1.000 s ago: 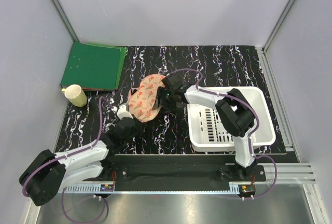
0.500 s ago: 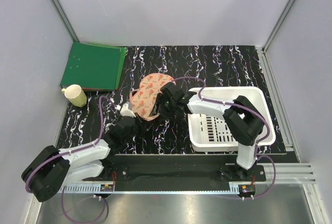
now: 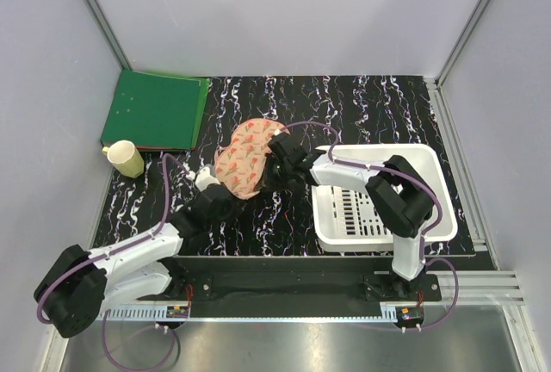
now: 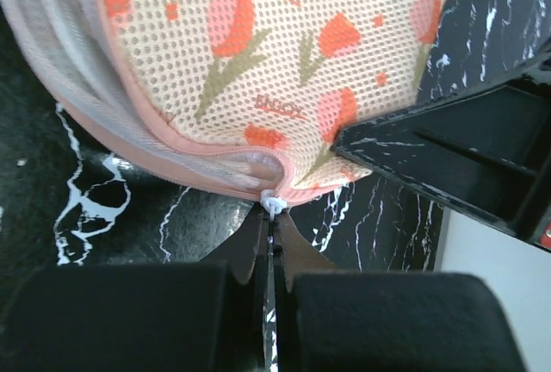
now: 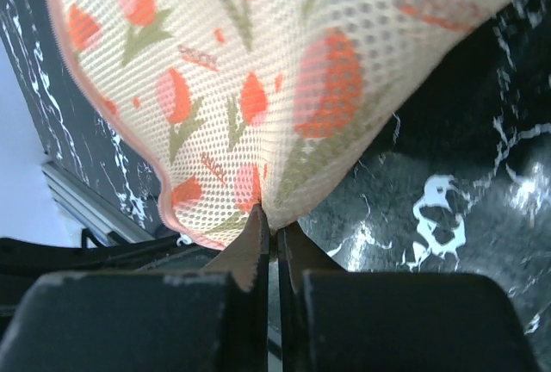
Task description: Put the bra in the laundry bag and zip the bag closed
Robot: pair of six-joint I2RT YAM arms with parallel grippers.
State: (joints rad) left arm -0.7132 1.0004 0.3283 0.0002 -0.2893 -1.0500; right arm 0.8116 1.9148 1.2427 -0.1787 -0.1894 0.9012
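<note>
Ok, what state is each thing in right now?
laundry bag: halves folded together, held at two points
zipper pull: pinched
left end effector: shut on the zipper pull
right end effector: shut on the laundry bag's fabric edge
bra: not visible
white basket: upright
cup: upright
green folder: closed, flat

**Laundry bag folded shut, pinched at 2 points**

The laundry bag [image 3: 244,158] lies on the black marbled table [image 3: 362,101], a peanut-shaped pouch with its 2 halves folded together. Its long axis runs from near-left to far-right. The outside is peach mesh printed with red-orange flowers on green stems, edged in pink piping. Paler mesh layers show along 1 side. A small white zip pull [image 4: 272,206] sits at its rim, nipped by the closed left gripper [image 4: 269,227]. The closed right gripper [image 5: 274,227] pinches the fabric close beside the zip pull.
</note>
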